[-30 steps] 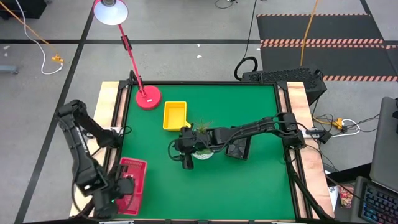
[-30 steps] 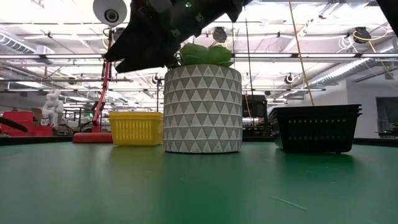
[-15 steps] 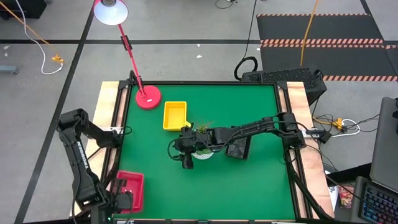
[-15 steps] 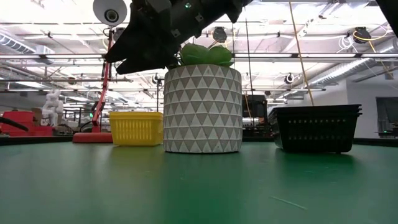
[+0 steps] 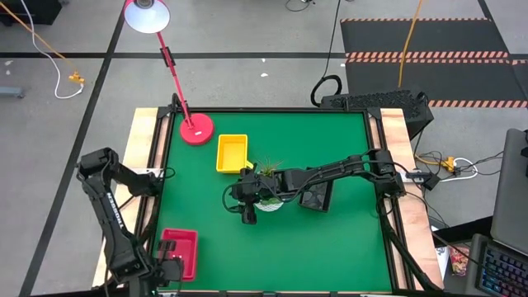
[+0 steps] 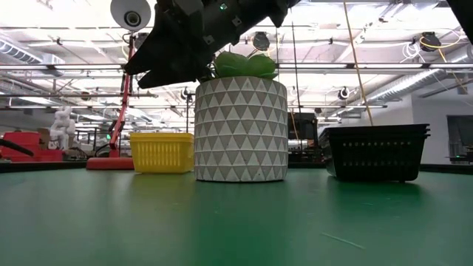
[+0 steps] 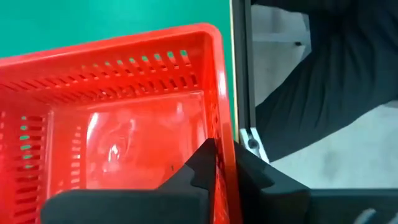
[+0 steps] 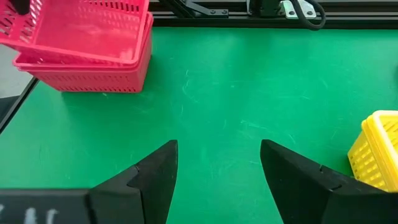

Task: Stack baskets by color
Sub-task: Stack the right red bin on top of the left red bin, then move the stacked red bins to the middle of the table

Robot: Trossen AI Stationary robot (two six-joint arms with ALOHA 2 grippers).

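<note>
Red baskets [image 5: 179, 252] sat at the table's near-left corner, seen from above, my left gripper [image 5: 167, 269] at their near edge. The left wrist view showed its fingers [image 7: 200, 167] pinching the top basket's wall. My right gripper [image 8: 218, 163] – fingers spread, empty – hovered mid-table beside the plant pot [image 6: 240, 129], yellow basket [image 6: 161, 151] and black baskets [image 6: 377, 151] behind.

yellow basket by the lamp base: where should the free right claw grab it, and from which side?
Probably the rim. The yellow basket sits upright and open-topped, clear of the plant pot, so come from above and pinch one thin mesh wall, one finger inside. The right claw is open and empty.
</note>
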